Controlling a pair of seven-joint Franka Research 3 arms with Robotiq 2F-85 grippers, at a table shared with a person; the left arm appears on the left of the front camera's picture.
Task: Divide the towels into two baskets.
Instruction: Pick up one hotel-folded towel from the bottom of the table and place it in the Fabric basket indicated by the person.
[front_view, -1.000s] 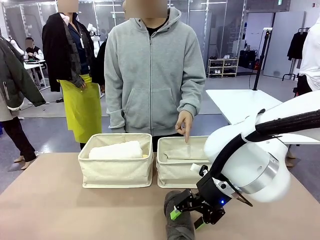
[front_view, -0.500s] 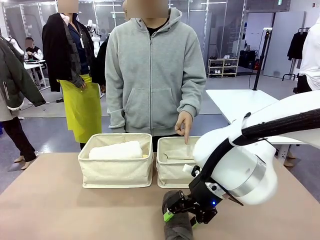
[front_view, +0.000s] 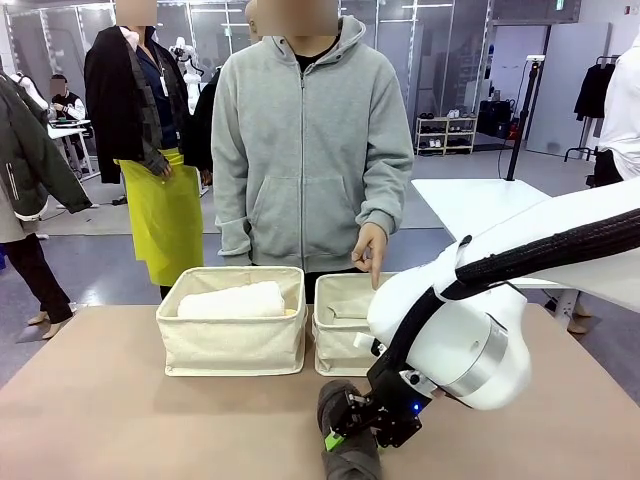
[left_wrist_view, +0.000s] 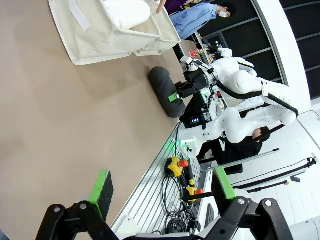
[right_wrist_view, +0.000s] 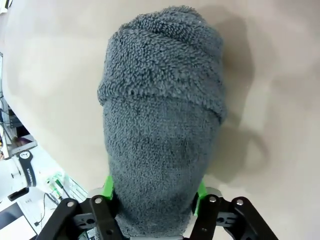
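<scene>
From the front my right gripper (front_view: 352, 428) pinches the grey towel (front_view: 345, 452) on the table (front_view: 120, 420) before the right basket (front_view: 340, 340), left gripper (left_wrist_view: 160, 192) gapes, wrist cam shows pads low, roll might sag out.
</scene>
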